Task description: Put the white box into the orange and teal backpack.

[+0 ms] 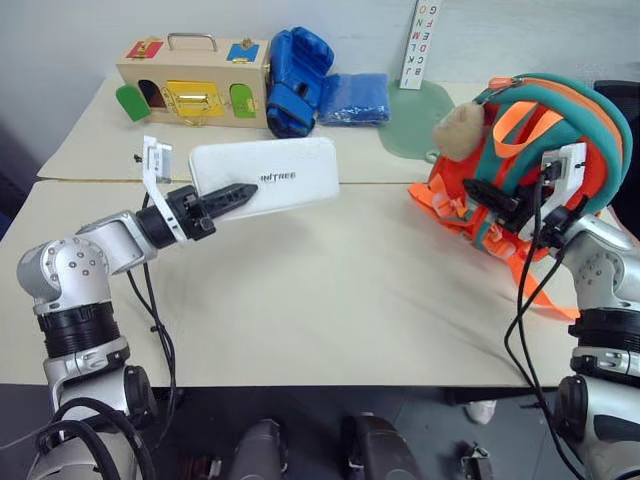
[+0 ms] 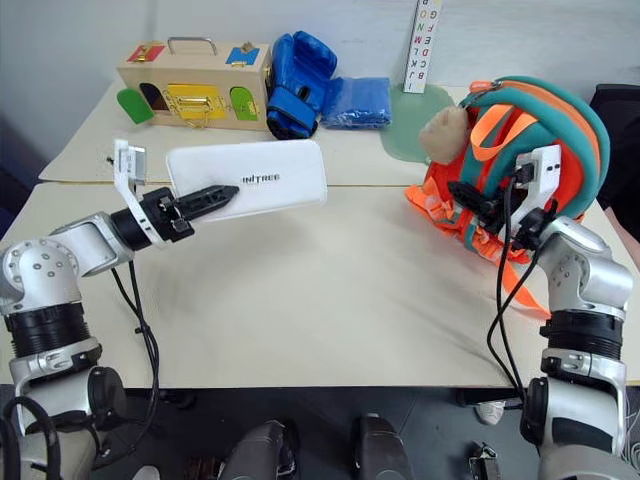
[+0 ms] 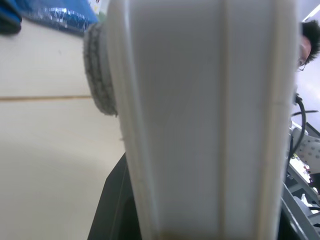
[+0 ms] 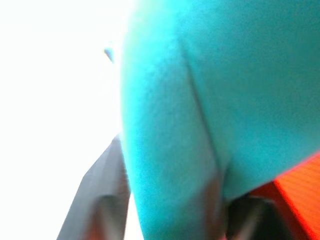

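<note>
A: Where's the box (image 1: 270,176)?
B: Off the table (image 1: 300,300), held level in the left gripper (image 1: 238,194), whose fingers are clamped on its near end.
A: And the backpack (image 1: 530,160)?
B: Well to the right, propped up at the table's right edge. The right gripper (image 1: 482,192) is at it, fingers closed on teal fabric.
A: Behind them?
B: A wooden latch box (image 1: 195,85), a blue glove (image 1: 297,80) and a blue bag (image 1: 355,98) along the back.
</note>
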### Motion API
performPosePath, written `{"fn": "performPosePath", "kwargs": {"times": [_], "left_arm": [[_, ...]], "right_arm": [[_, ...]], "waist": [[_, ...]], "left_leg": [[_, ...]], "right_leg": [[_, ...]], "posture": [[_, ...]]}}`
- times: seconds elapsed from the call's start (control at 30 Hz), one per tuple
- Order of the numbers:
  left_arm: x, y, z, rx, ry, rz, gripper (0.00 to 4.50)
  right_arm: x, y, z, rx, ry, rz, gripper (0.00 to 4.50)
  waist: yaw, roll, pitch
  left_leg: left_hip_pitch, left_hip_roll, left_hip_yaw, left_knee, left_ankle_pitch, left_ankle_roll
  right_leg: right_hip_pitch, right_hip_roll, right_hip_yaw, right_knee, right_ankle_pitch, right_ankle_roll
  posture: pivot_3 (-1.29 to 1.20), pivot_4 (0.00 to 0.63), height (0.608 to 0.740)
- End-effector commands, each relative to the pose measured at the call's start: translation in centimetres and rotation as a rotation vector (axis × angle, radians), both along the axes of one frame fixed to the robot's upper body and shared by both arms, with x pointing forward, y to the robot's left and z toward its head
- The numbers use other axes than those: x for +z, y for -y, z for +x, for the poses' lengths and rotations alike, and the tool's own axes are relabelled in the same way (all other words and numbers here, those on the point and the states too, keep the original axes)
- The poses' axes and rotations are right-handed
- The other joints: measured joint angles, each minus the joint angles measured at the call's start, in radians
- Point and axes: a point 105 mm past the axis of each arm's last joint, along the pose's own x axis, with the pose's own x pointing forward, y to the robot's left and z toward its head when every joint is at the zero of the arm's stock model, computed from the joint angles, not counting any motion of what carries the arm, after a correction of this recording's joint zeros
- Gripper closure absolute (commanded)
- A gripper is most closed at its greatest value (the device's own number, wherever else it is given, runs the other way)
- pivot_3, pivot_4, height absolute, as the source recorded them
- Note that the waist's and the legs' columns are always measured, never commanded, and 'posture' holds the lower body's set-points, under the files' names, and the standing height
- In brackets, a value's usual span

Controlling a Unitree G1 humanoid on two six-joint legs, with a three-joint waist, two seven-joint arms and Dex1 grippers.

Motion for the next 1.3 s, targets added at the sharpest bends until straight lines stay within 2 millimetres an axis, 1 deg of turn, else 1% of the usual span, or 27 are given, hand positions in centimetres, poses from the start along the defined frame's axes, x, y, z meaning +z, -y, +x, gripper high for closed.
{"fn": "performPosePath", "kwargs": {"times": [0.03,0.07,0.13,0.23,0.27,0.37,0.43,0.57,0.67,0.73,0.8,0.9,0.97,1.03,1.17,1.23,1.3], "left_arm": [[3.1,-0.1,0.2,-0.007,0.143,-0.001,3.16],[3.4,0.0,0.5,-0.009,0.161,0.004,3.16],[4.0,0.5,0.9,-0.023,0.198,0.019,3.16],[4.6,1.6,0.9,-0.082,0.260,0.060,3.16],[4.7,1.9,0.9,-0.098,0.278,0.072,3.16],[5.4,3.1,0.8,-0.159,0.337,0.094,3.16],[6.2,4.0,0.7,-0.204,0.369,0.081,3.16],[7.3,5.6,-0.4,-0.306,0.424,0.061,3.16],[7.6,6.2,-1.3,-0.375,0.428,0.040,3.16],[7.6,6.2,-2.1,-0.432,0.419,0.028,3.16],[7.5,5.6,-2.8,-0.466,0.423,0.044,3.16],[8.1,4.6,-3.7,-0.508,0.430,0.050,3.16],[8.5,4.1,-4.4,-0.542,0.438,0.054,3.16],[8.4,4.0,-4.8,-0.562,0.455,0.099,3.16],[7.6,4.1,-4.7,-0.564,0.478,0.186,3.16],[7.0,4.4,-4.3,-0.549,0.490,0.216,3.16],[6.0,4.9,-3.4,-0.518,0.516,0.257,3.16]], "right_arm": [[3.0,-1.8,-3.5,0.210,0.071,-0.033,4.10],[3.2,-2.5,-4.8,0.282,0.062,-0.048,4.44],[3.3,-3.5,-7.1,0.399,0.040,-0.082,4.48],[3.6,-4.8,-10.4,0.552,-0.014,-0.113,4.48],[3.6,-5.0,-11.3,0.587,-0.030,-0.117,4.48],[4.3,-5.7,-14.5,0.713,-0.067,-0.135,4.48],[5.0,-6.0,-16.0,0.764,-0.088,-0.122,4.48],[6.0,-6.3,-18.1,0.825,-0.113,-0.108,4.48],[6.1,-6.4,-18.6,0.830,-0.125,-0.104,4.48],[5.6,-6.4,-18.2,0.797,-0.131,-0.104,4.48],[4.7,-6.4,-17.8,0.758,-0.139,-0.108,4.48],[4.0,-6.2,-17.5,0.732,-0.144,-0.100,4.48],[3.7,-6.2,-17.4,0.720,-0.145,-0.098,4.48],[3.4,-6.1,-17.3,0.714,-0.147,-0.101,4.48],[3.1,-6.0,-17.2,0.709,-0.150,-0.097,4.48],[3.0,-6.0,-17.4,0.714,-0.155,-0.097,4.48],[2.9,-6.0,-18.0,0.738,-0.169,-0.099,4.48]], "waist": [[0.001,0.000,0.000],[0.001,0.000,0.000],[0.002,0.000,0.000],[0.001,0.000,0.000],[0.000,0.000,0.000],[0.002,0.000,0.000],[0.002,0.000,0.000],[0.002,-0.001,0.001],[0.001,-0.001,0.001],[0.001,-0.001,0.001],[0.001,-0.001,0.001],[0.000,-0.001,0.001],[0.001,-0.001,0.001],[0.002,-0.001,0.001],[0.004,-0.001,0.001],[0.007,-0.001,0.001],[0.011,-0.001,0.001]], "left_leg": [[0.000,0.000,0.000,0.000,0.000,0.000],[0.000,0.000,0.000,0.000,0.000,0.000],[0.000,0.000,0.000,-0.001,0.000,0.000],[-0.001,0.000,-0.001,-0.001,-0.001,0.001],[-0.001,0.000,-0.001,-0.001,-0.001,0.001],[-0.002,0.000,-0.001,-0.001,-0.001,0.001],[-0.003,0.001,-0.001,-0.001,-0.001,0.001],[-0.004,0.000,-0.002,0.001,-0.002,0.003],[-0.004,0.000,-0.002,0.001,-0.002,0.003],[-0.004,0.000,-0.002,0.001,-0.002,0.003],[-0.004,0.000,-0.003,0.002,-0.002,0.003],[-0.005,0.000,-0.002,0.002,-0.001,0.003],[-0.005,0.000,-0.003,0.002,-0.001,0.003],[-0.005,0.000,-0.003,0.002,-0.001,0.003],[-0.005,0.000,-0.003,0.003,-0.001,0.003],[-0.005,0.000,-0.003,0.003,-0.001,0.003],[-0.005,0.000,-0.004,0.003,-0.001,0.004]], "right_leg": [[0.000,0.000,0.000,0.000,0.000,0.000],[0.000,0.000,0.000,0.000,0.000,0.000],[0.000,0.000,-0.001,0.000,0.000,0.000],[0.000,0.000,-0.001,-0.002,0.000,0.000],[0.000,0.000,-0.001,-0.002,0.000,0.000],[0.000,0.000,-0.001,-0.003,0.000,0.000],[-0.001,0.000,-0.002,-0.003,0.000,0.000],[-0.001,0.000,-0.002,-0.004,0.000,0.000],[-0.001,-0.001,-0.002,-0.004,0.000,0.000],[-0.001,0.000,-0.002,-0.003,0.000,0.000],[-0.001,0.000,-0.002,-0.003,0.000,0.000],[-0.001,0.000,-0.002,-0.003,0.000,0.000],[-0.001,0.000,-0.002,-0.003,0.000,0.000],[-0.001,0.000,-0.002,-0.003,0.000,0.000],[-0.001,0.000,-0.002,-0.003,0.000,0.001],[-0.001,0.000,-0.002,-0.003,0.000,0.001],[-0.001,0.000,-0.002,-0.003,0.000,0.001]], "posture": [[0.00,0.150,0.740],[0.00,0.150,0.740],[0.00,0.150,0.740],[0.00,0.150,0.740],[0.00,0.150,0.740],[0.00,0.150,0.740],[0.00,0.150,0.740],[0.00,0.150,0.740],[0.00,0.150,0.740],[0.00,0.150,0.740],[0.00,0.150,0.740],[0.00,0.150,0.740],[0.00,0.150,0.740],[0.00,0.150,0.740],[0.00,0.150,0.740],[0.00,0.150,0.740],[0.00,0.150,0.740]]}}
